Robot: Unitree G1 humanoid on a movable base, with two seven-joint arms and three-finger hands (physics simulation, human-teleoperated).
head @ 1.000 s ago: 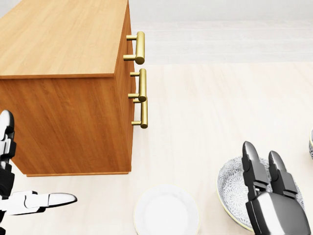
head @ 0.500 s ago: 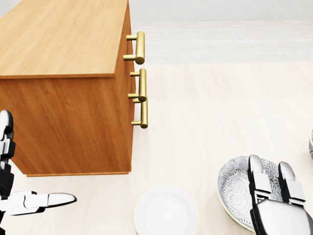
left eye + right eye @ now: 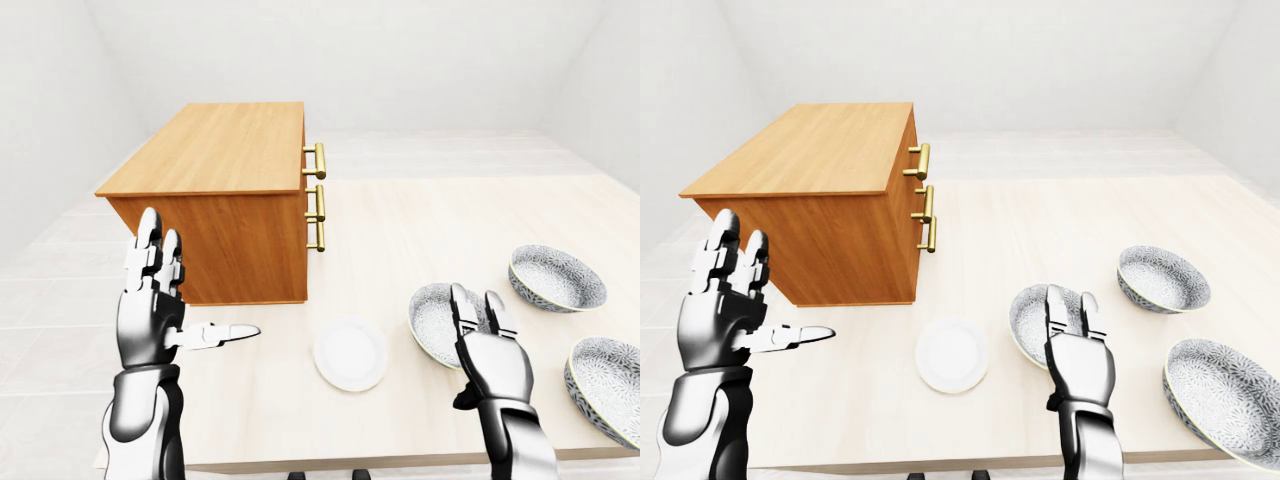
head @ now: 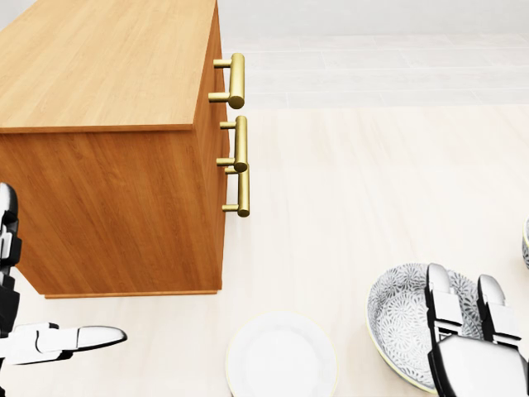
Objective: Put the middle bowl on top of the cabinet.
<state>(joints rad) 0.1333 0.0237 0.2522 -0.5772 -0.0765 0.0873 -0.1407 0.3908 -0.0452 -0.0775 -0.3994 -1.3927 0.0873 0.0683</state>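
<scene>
Three grey patterned bowls sit on the pale table. The left one (image 3: 436,318) lies next to the plate, another (image 3: 556,277) is up and to the right, and the third (image 3: 606,374) is at the lower right edge. My right hand (image 3: 476,302) hovers open, fingers straight, over the left bowl's near rim (image 4: 397,318), covering part of it. The wooden cabinet (image 3: 228,150) stands at the left of the table with a bare flat top. My left hand (image 3: 168,298) is raised open below the cabinet's side, thumb pointing right, holding nothing.
A small white plate (image 3: 350,353) lies between my hands, near the table's bottom edge. Three brass handles (image 3: 317,196) stick out of the cabinet's right face. A pale tiled floor and white walls surround the table.
In the head view my right hand has drawn back toward the bottom edge, uncovering more of the left bowl. My left hand has shifted slightly left. Nothing else has moved.
</scene>
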